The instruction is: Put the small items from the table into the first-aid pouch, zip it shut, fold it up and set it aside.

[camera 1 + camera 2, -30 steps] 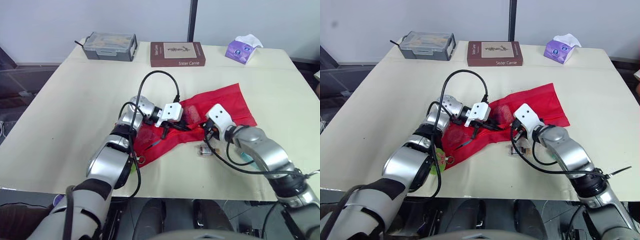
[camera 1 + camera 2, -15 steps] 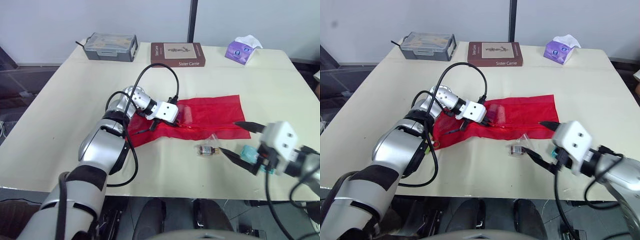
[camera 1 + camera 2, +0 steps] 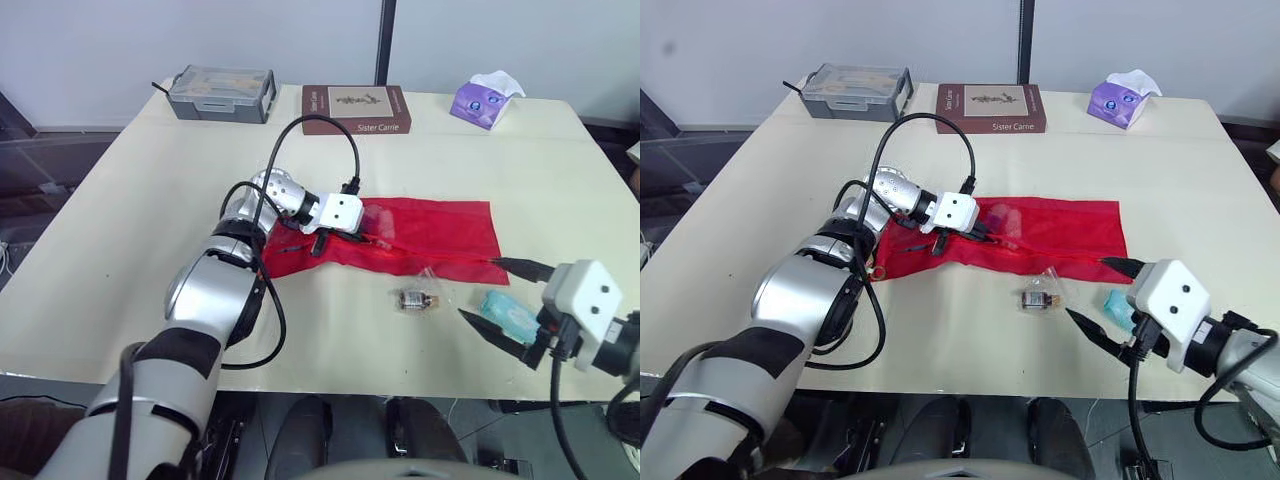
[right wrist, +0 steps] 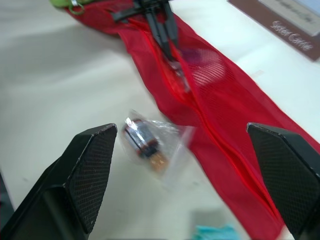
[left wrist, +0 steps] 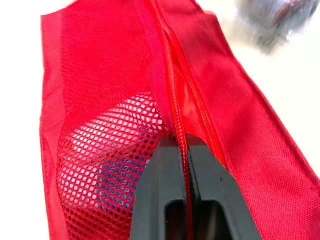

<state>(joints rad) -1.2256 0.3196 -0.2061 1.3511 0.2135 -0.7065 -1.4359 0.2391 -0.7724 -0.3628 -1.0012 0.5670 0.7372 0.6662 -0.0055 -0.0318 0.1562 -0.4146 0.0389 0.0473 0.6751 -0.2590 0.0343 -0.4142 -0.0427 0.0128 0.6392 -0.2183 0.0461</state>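
Check the left fingers (image 5: pixel 162 175): pinched on the zipper seam (image 5: pixel 176 95) of the red pouch (image 3: pixel 440 230). Check the right fingers (image 4: pixel 90 170): wide apart, holding nothing, just beside the teal packet (image 3: pixel 506 312).

An office or lab was suggested by a plain wall (image 3: pixel 120 40) and a wide table (image 3: pixel 150 200) on which a book (image 3: pixel 355 108), tissue box (image 3: pixel 485 100) and grey case (image 3: pixel 221 93) were set.

Inside the pouch (image 5: pixel 240 115), a blue item (image 5: pixel 112 172) shows only through the mesh; its kind cannot be told. The wrapped packet (image 5: pixel 280 17) is blurred and edge-cropped. The teal packet (image 4: pixel 215 233) is cropped likewise.
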